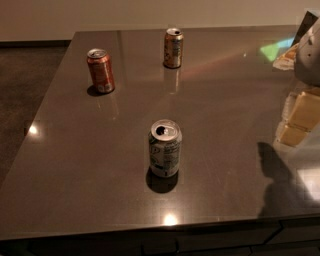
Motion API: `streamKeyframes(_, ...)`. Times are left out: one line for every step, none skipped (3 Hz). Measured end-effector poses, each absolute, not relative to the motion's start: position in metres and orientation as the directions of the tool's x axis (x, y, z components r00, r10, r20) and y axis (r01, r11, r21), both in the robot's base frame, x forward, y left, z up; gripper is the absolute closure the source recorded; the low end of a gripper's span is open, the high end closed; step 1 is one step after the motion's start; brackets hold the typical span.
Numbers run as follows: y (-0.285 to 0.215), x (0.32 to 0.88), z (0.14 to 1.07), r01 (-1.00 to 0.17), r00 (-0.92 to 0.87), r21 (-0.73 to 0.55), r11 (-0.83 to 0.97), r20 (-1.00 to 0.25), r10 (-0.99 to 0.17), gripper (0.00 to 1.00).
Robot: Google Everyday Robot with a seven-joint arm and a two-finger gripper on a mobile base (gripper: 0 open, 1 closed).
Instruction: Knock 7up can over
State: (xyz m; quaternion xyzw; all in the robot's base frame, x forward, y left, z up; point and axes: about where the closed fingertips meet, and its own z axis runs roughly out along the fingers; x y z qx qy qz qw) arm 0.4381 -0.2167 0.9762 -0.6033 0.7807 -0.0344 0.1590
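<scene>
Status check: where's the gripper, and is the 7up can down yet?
Gripper at frame's right edge, apart from the cans. 7up can upright, front centre. Red-orange can and orange-copper can farther back, not in the way.

A dark, glossy desk (pixel 225 125) fills most of the room ahead of me. Towards its far left a red-orange can (pixel 101 70) stands upright, and further back, well apart from it, an orange-copper can (pixel 173 48) stands upright too. Both have silver tops. The pale yellow blocks (pixel 302 117) at the right edge are my own open gripper's fingers, above the desk. Dark floor (pixel 25 90) lies to the left, and a plain light wall (pixel 150 12) runs behind
</scene>
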Motion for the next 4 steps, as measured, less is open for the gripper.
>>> streamKeyframes(-0.213, 0.439, 0.977, -0.930, -0.222, -0.246, 0.272, -0.213, -0.952, 0.00)
streamKeyframes(-0.203, 0.444, 0.977, -0.931, -0.223, -0.236, 0.278, -0.236, -0.946, 0.00)
streamKeyframes(-0.165, 0.459, 0.966, -0.947, -0.176, -0.193, 0.259, -0.362, -0.915, 0.00)
streamKeyframes(-0.107, 0.453, 0.948, -0.968, -0.083, -0.156, 0.195, -0.539, -0.838, 0.00)
